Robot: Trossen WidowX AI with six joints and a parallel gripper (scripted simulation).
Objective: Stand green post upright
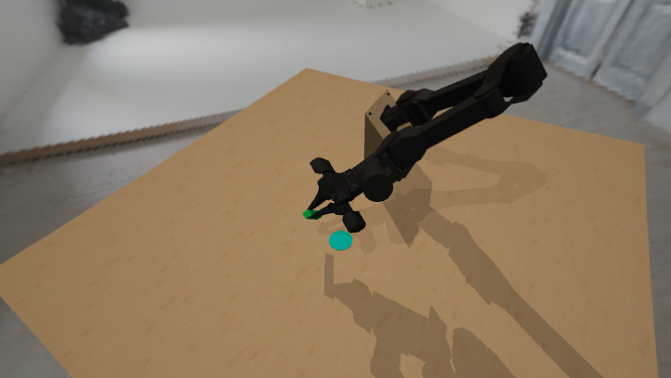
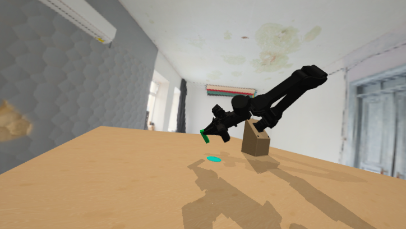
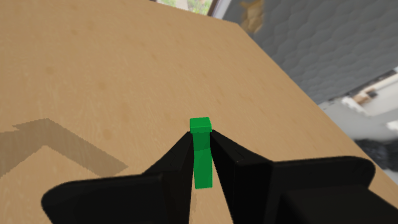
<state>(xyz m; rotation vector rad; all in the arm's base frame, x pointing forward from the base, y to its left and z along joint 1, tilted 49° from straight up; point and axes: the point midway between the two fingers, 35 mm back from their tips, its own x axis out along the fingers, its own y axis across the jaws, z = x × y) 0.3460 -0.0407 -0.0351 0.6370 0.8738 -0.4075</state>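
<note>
My gripper (image 1: 313, 212) (image 2: 204, 132) (image 3: 200, 135) is shut on the green post (image 1: 309, 214) (image 2: 204, 137) (image 3: 202, 159), gripping it near its upper end. The post hangs in the air, tilted steeply and close to upright in the exterior view, clear of the table. The cyan circle (image 1: 340, 240) (image 2: 213, 159) lies flat on the wooden table (image 1: 187, 262) (image 2: 99, 176), a little in front of and below the post. The circle does not show in the wrist view.
A brown wedge-shaped block (image 1: 375, 129) (image 2: 254, 140) bears the arm's base behind the circle. The arm's shadows fall across the table toward the front. The table's edges lie far from the gripper.
</note>
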